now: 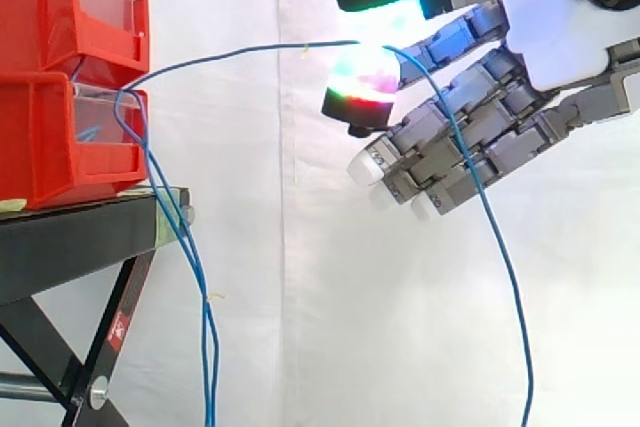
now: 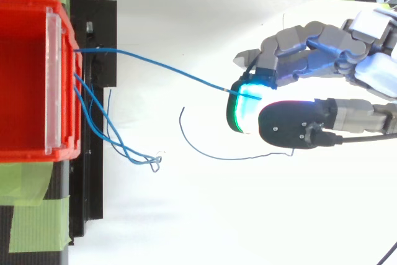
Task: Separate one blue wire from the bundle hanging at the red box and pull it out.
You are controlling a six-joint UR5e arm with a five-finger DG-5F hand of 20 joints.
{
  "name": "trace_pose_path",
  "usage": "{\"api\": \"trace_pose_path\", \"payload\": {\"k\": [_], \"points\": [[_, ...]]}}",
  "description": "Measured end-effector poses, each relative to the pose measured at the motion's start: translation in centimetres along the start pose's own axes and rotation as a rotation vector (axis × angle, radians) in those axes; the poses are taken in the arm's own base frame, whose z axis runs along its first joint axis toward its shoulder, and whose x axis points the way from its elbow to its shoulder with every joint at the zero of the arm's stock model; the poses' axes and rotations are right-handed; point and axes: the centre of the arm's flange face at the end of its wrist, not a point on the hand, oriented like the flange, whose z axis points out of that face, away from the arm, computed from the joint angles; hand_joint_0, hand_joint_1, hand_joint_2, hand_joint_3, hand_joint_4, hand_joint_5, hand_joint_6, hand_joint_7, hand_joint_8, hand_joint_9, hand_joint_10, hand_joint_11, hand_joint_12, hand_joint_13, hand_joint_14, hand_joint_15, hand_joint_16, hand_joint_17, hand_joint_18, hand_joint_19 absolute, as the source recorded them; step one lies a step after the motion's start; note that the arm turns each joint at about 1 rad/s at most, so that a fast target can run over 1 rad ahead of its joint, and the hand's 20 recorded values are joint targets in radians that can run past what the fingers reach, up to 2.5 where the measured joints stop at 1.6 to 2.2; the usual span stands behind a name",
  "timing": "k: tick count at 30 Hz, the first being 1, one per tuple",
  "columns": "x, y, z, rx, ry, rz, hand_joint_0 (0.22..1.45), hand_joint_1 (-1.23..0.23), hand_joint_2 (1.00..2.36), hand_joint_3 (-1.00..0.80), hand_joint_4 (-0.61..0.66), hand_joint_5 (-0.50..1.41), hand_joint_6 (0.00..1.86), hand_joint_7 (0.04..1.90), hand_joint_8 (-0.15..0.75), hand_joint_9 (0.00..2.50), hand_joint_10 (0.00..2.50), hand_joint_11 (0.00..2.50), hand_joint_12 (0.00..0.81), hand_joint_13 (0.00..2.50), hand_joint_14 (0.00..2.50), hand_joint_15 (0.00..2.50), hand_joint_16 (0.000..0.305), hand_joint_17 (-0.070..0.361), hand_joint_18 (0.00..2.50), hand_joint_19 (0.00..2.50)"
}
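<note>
While the hand (image 1: 545,32) pinches one blue wire (image 1: 250,50) between thumb and finger pads (image 1: 362,79), strung from the front edge of the red box (image 1: 40,137) with the bundle (image 1: 209,347) hanging beside the stand (image 1: 70,242), I'd pull straight away from the box, grip firm.

A white curtain (image 1: 300,327), evenly lit and softly creased, hangs behind a black stand (image 1: 70,242) that has strips of green tape (image 2: 37,224) stuck to it.

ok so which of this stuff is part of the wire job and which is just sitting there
job: blue wire pinched in the robot hand, hanging bundle of blue wires, red box

just there: black stand, green tape, white curtain
</note>
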Motion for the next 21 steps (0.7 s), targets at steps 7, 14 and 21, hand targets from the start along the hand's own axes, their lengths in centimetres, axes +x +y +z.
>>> {"api": "trace_pose_path", "payload": {"k": [7,14,21], "points": [[0.00,-0.01,0.00,0.000,0.000,0.000,0.51,-0.64,1.29,-0.03,0.09,-0.14,0.92,1.06,0.459,0.63,0.01,0.25,0.485,0.33,0.00,0.17,0.084,0.188,0.32,0.00],[0.00,0.00,0.00,0.000,0.000,0.000,0.51,-0.64,1.27,-0.04,0.08,-0.14,0.92,1.03,0.447,0.63,0.01,0.26,0.483,0.33,0.00,0.17,0.083,0.187,0.32,0.00],[-0.01,0.01,-0.01,0.000,0.000,0.000,0.50,-0.63,1.32,-0.05,0.09,-0.14,0.93,1.00,0.458,0.61,0.01,0.31,0.483,0.32,0.00,0.18,0.083,0.187,0.31,0.01]]}}
